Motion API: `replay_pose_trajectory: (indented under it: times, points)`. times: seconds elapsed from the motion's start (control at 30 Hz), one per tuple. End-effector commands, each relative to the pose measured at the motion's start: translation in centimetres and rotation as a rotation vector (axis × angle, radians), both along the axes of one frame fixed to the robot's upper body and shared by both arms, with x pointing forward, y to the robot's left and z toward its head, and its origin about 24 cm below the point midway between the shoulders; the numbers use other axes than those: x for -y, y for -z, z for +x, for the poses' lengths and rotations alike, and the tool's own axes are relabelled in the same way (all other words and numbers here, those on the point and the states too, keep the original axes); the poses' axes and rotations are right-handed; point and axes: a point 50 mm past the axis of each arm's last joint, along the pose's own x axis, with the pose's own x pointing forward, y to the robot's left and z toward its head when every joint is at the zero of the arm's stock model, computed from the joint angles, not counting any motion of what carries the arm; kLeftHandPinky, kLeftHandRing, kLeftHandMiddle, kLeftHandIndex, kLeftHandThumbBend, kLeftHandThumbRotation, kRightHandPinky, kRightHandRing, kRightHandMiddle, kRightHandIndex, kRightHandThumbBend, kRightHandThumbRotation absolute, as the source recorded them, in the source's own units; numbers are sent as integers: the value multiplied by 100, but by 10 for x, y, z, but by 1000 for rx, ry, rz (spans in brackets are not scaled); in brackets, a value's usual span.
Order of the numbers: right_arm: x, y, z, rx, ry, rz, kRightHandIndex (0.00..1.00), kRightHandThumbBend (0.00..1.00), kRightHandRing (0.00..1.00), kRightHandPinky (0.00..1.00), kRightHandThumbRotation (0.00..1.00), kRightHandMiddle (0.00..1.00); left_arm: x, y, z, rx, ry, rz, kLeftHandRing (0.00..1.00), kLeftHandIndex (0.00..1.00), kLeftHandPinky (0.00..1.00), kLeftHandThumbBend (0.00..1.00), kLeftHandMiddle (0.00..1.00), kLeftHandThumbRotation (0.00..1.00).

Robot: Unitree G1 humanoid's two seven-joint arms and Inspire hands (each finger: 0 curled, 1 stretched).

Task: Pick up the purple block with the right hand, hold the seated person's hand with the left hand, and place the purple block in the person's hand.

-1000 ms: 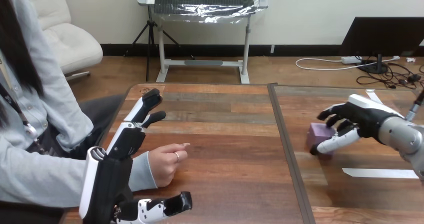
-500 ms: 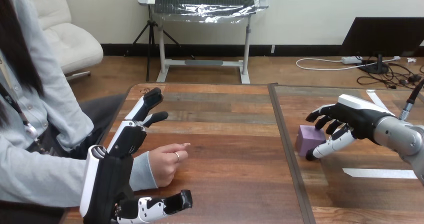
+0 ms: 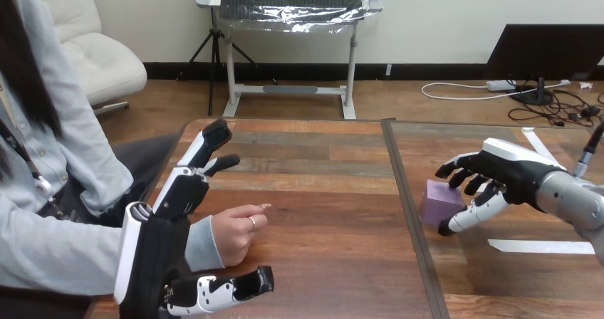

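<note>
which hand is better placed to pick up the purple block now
Right. The right hand sits right at the purple cube-shaped block on the right half of the wooden table; the left hand is at the far left side, beside the person's hand.

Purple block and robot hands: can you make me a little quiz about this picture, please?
1. Fill in: the purple block is beside the robot's ___ hand.
2. True or false: the left hand has straight fingers.
3. The person's hand rests on: A the table, B the block, C a chair.
Key: 1 right hand; 2 true; 3 A.
</note>
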Motion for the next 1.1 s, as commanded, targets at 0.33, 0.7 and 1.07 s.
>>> replay_pose_trajectory:
  times: [0.33, 0.7, 1.07]
  points:
    - [1, -43, 3, 155, -21, 16, 83, 85, 75, 69, 22, 80, 6, -16, 18, 83, 27, -11, 91, 87, 83, 100, 93, 52]
    - [1, -55, 2, 208, -27, 24, 82, 88, 75, 69, 21, 80, 6, -15, 19, 78, 19, -15, 91, 86, 83, 100, 92, 52]
    - [1, -65, 1, 252, -32, 42, 82, 88, 76, 69, 18, 79, 6, -15, 20, 79, 28, -10, 92, 86, 83, 100, 93, 52]
